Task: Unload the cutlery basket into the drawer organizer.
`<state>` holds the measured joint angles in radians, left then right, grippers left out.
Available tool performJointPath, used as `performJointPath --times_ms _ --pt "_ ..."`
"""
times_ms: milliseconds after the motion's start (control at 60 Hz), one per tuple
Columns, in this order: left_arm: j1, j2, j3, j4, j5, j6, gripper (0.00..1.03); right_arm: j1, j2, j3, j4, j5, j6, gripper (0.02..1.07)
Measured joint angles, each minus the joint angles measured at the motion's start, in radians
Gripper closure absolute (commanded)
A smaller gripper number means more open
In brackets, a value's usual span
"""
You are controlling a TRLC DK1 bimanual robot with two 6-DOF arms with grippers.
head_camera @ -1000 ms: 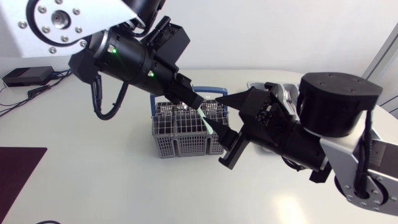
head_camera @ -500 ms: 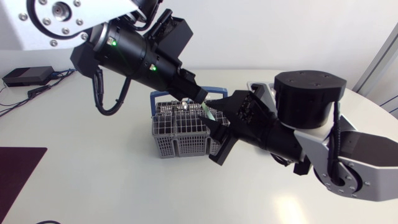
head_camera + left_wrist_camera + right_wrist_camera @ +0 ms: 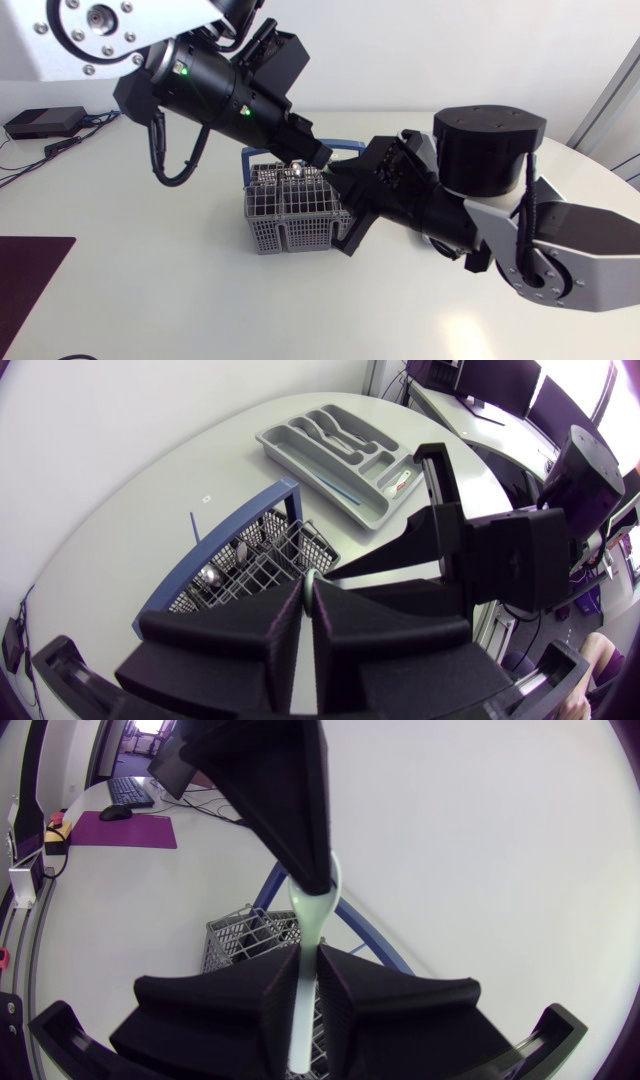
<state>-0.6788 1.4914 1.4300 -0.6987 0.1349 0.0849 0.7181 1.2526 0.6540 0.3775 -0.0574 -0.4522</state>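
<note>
A grey wire cutlery basket [image 3: 285,215] with a blue handle stands mid-table, with metal cutlery [image 3: 290,172] upright in it. Above it my left gripper [image 3: 318,158] is shut on the end of a pale green utensil [image 3: 312,910]. My right gripper [image 3: 338,185] meets it tip to tip, with both fingers pressed on the same utensil's handle from two sides. In the left wrist view only a sliver of the pale green utensil [image 3: 311,582] shows between the fingers of my left gripper [image 3: 310,600]. The grey drawer organizer [image 3: 290,455] lies to the right of the basket [image 3: 250,555], holding a few pieces.
A black box [image 3: 45,122] sits at the table's far left. A dark purple mat [image 3: 30,270] lies at the near left. My right arm's bulky links [image 3: 490,190] cover the table right of the basket.
My right gripper has moved in toward the left gripper and closed its fingers on the green utensil. The left gripper kept its hold above the basket.
</note>
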Motion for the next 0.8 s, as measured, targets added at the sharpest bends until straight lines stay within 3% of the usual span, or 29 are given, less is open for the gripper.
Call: performJointPath --times_ms 100,217,350,400,600,800 --pt "0.005 0.0 0.0 -0.002 0.005 0.0 0.9 -0.001 0.0 0.002 0.0 0.002 0.001 1.01" --pt "0.007 0.0 0.0 -0.003 0.008 -0.005 0.74 -0.001 0.0 0.002 -0.002 -0.002 0.0 1.01" --pt "0.016 0.0 0.005 0.0 0.015 -0.007 0.26 0.001 0.0 0.002 -0.016 -0.032 0.0 1.01" --pt "0.024 0.0 0.008 0.0 0.014 -0.007 0.15 0.001 -0.002 0.002 -0.024 -0.043 0.0 1.01" --pt "0.079 -0.01 0.014 0.001 0.014 0.005 0.13 -0.018 -0.045 -0.003 -0.103 -0.096 -0.004 1.01" --pt "0.122 -0.032 -0.01 0.01 0.014 0.106 0.13 -0.163 -0.136 -0.024 -0.214 -0.224 -0.047 1.01"
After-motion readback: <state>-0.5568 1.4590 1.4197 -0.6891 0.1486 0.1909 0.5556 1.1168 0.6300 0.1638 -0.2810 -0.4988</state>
